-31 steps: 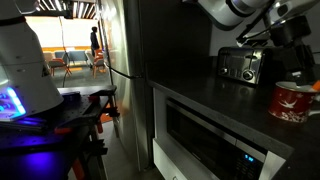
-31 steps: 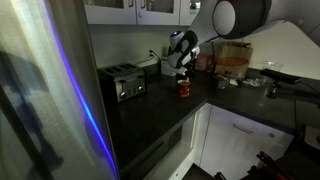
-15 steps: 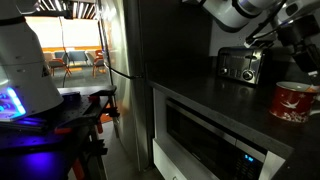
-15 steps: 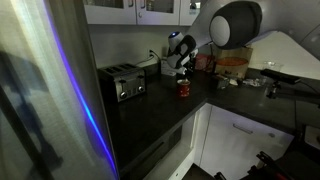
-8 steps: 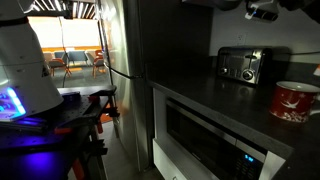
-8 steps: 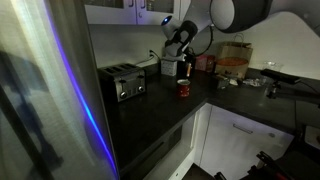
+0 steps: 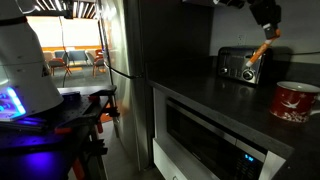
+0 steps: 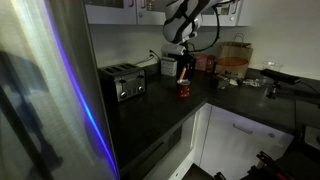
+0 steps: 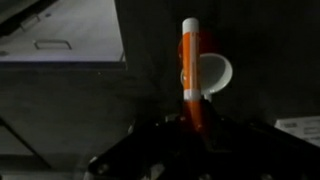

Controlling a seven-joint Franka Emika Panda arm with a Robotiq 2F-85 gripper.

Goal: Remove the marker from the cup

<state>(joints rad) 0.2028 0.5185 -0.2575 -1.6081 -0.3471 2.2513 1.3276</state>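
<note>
My gripper [image 7: 267, 32] is shut on the orange marker [image 7: 261, 50], which hangs tilted in the air in front of the toaster. The red cup [image 7: 295, 101] with its white pattern stands on the dark counter, below and to the right of the marker, apart from it. In the wrist view the marker [image 9: 190, 68] sticks out from the gripper [image 9: 197, 125], white tip first, and the cup's white inside [image 9: 214, 75] shows far beneath it. In an exterior view the gripper [image 8: 181, 52] hovers well above the cup [image 8: 183, 89].
A chrome-and-black toaster [image 7: 240, 65] stands at the back of the counter [image 7: 220, 105]. Jars and a paper bag [image 8: 235, 60] crowd the counter in an exterior view. Wall cabinets [image 8: 120, 10] hang overhead.
The arm has risen from the cup and swung up, carrying the marker out of the cup into the air. The cup has stayed in place.
</note>
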